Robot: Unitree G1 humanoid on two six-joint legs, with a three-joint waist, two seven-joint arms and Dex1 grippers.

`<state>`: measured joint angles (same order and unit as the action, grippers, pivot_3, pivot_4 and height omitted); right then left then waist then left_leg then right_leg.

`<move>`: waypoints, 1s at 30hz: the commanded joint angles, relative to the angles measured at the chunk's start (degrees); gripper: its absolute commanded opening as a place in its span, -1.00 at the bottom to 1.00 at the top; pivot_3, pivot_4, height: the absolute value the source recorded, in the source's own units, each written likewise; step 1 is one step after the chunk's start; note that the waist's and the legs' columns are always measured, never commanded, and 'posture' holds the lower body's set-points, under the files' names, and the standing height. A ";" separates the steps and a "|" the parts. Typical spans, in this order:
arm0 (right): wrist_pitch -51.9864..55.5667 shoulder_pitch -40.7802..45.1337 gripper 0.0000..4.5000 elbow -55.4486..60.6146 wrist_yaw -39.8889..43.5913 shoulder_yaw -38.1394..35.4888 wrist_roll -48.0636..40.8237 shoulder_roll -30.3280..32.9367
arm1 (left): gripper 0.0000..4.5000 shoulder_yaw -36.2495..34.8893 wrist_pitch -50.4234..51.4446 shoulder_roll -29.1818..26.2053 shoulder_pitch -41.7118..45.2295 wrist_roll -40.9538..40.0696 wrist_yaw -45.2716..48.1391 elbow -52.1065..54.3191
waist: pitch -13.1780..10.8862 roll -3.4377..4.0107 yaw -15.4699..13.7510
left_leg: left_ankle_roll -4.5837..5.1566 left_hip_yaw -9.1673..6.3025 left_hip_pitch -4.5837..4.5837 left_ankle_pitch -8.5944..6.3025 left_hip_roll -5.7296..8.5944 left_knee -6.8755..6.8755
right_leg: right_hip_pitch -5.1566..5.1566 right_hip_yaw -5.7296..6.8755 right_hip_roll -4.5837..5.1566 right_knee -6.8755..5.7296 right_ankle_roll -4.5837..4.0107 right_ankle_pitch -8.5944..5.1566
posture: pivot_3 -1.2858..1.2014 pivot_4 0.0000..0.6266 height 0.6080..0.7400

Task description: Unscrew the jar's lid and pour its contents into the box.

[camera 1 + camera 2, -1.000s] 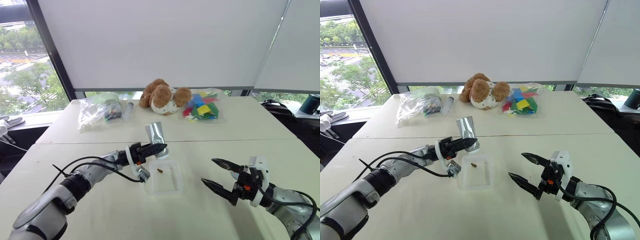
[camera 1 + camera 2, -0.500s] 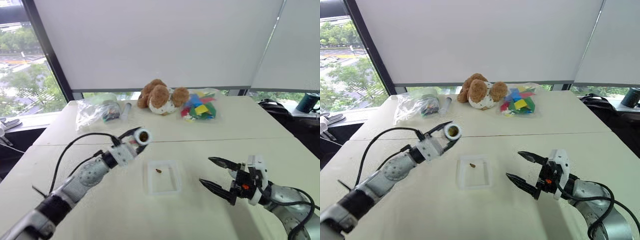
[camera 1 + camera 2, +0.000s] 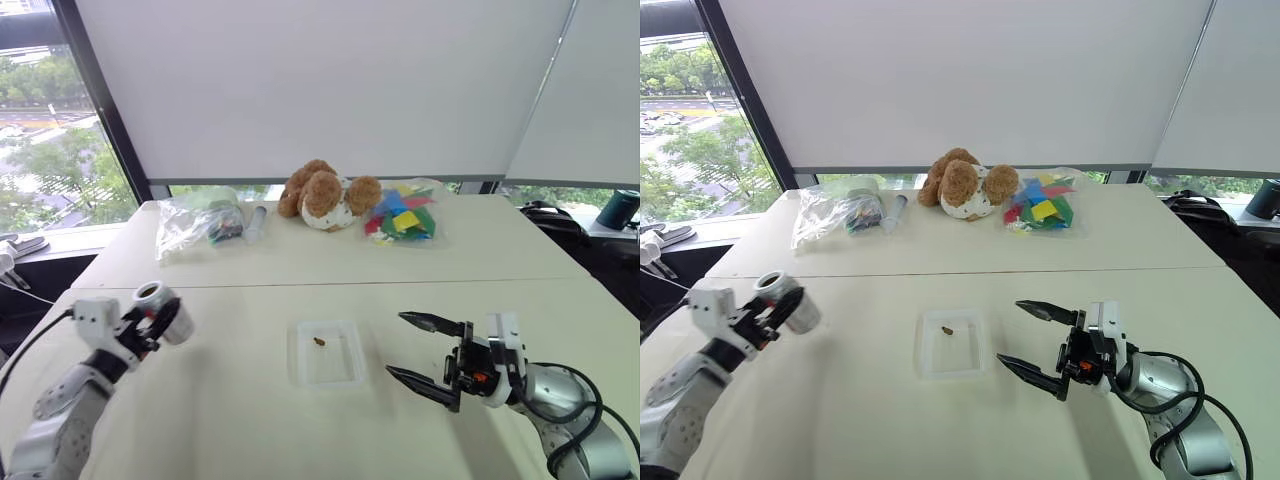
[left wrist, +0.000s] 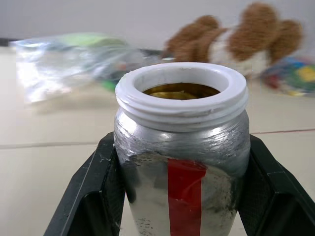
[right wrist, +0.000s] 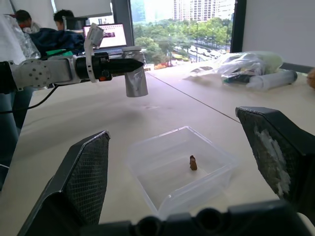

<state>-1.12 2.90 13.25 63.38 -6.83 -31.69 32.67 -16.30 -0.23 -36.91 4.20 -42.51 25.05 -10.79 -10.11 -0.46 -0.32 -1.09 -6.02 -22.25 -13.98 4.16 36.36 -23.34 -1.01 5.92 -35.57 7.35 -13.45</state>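
The jar (image 3: 162, 314), silvery with a red label patch and a white threaded rim, is held over the table's left side with its open mouth up. My left gripper (image 3: 160, 322) is shut on it; in the left wrist view the black fingers (image 4: 93, 196) clamp both sides of the jar (image 4: 182, 147). The box (image 3: 327, 353), a shallow clear tray, lies at the table's middle with the contents (image 3: 319, 341), a tiny brown bit, inside. Just right of the box, my right gripper (image 3: 395, 345) hovers wide open, holding nothing. The lid is out of view.
At the table's far side lie a brown teddy bear (image 3: 325, 195), a clear bag of colourful pieces (image 3: 405, 215), another clear bag (image 3: 195, 222) and a grey tube (image 3: 255, 222). A dark cup (image 3: 620, 208) stands off the right edge. Windows are on the left.
My left arm has swung the jar from above the box out to the table's left and turned it mouth up. My right gripper has drifted a little towards the box, still open.
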 commanded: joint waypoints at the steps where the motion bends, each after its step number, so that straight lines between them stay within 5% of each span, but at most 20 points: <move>1: -2.56 0.82 0.99 -0.67 1.22 -0.51 -0.07 -0.27 | 0.01 -3.61 -1.90 1.22 -0.26 4.20 -0.44 -2.25 | 0.00 0.00 -0.27 | 0.00 0.00 0.00 0.00 0.00 0.00 | 0.00 0.00 0.00 0.01 0.00 0.00 | 0.03 -0.52 1.00; 8: -4.39 0.72 0.99 -2.42 2.39 -1.14 -0.06 0.13 | 0.01 -5.56 -3.50 4.11 1.41 8.34 1.85 -6.74 | 0.16 0.02 -0.35 | -0.01 0.01 0.07 0.00 -0.01 -0.01 | 0.07 0.00 0.01 0.03 -0.03 0.02 | 0.03 -0.52 1.00; 13: -4.53 0.41 1.00 -1.57 2.31 -1.58 -0.50 0.24 | 0.98 -7.04 -3.12 4.62 2.39 9.19 3.24 -7.02 | 0.16 -0.01 -0.33 | -0.01 0.01 0.08 0.00 -0.02 -0.03 | 0.06 -0.01 0.00 0.03 -0.03 0.02 | 0.03 -0.52 1.00; 21: -2.75 -5.53 1.00 1.52 3.44 -7.56 -2.93 4.58 | 0.98 -8.75 -1.42 1.64 -0.18 10.70 6.79 -5.57 | 0.17 -0.02 -0.38 | -0.01 0.01 0.04 0.00 -0.01 -0.04 | 0.07 -0.01 0.02 0.10 -0.03 0.02 | 0.03 -0.52 1.00; 30: -3.19 -16.72 1.00 -0.86 8.38 -19.92 -4.03 11.56 | 0.98 -8.61 -4.47 -6.04 -10.58 14.74 22.23 -2.63 | 0.18 -0.02 -0.43 | -0.02 0.09 0.03 -0.01 -0.07 -0.15 | 0.07 -0.05 0.07 0.31 -0.45 -0.22 | 0.03 -0.52 1.00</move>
<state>-3.69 -13.30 11.97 70.82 -23.91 -34.16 43.55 -23.44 -3.03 -41.46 -6.16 -28.47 45.18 -15.30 -9.93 -0.49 -0.75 -1.11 -5.93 -22.23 -13.99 4.09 36.21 -23.25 -1.05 6.01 -35.24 6.89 -13.68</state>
